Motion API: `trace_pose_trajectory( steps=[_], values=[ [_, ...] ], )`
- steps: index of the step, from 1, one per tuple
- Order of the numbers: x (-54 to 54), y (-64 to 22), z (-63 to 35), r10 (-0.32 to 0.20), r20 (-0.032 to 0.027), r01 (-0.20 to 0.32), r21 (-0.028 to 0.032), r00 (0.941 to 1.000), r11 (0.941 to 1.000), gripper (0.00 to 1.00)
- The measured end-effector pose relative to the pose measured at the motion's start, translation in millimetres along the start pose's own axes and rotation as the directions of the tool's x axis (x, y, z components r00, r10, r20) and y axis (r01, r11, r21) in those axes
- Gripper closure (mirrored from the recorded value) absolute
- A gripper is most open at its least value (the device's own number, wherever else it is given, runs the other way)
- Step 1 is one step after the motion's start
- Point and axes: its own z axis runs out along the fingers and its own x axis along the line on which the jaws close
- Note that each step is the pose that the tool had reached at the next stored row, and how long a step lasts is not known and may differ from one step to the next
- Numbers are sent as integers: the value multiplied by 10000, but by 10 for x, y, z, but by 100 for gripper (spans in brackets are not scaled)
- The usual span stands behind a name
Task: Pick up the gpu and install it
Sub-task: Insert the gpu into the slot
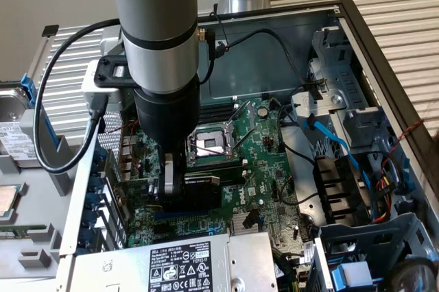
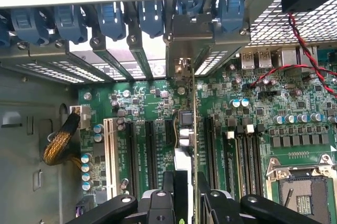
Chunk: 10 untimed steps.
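Note:
My gripper (image 2: 184, 183) is shut on the gpu (image 2: 185, 129), which I see edge-on and upright between the black fingers (image 2: 167, 184). Its silver bracket (image 2: 184, 42) reaches the row of slot openings at the case's rear wall. The card stands in line with a black expansion slot on the green motherboard (image 2: 253, 124); I cannot tell whether it is seated. In the exterior view the gripper (image 1: 180, 186) is low inside the open computer case, with the gpu's black shroud (image 1: 202, 182) showing beside it, just below the CPU socket (image 1: 209, 142).
Blue slot latches (image 2: 110, 19) line the rear wall, and a red-black twisted wire (image 2: 305, 40) runs near the ports. A labelled power supply (image 1: 182, 264) sits in front of the arm, the drive cage (image 1: 343, 100) and blue cable (image 1: 336, 141) at the exterior view's right.

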Motion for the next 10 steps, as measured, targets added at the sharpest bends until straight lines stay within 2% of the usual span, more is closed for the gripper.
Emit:
trace_pose_trajectory(
  steps=[10],
  values=[
    [-25, 2, -1, 0, -2, 0, -1, 10000, 10000, 73]
  ],
)
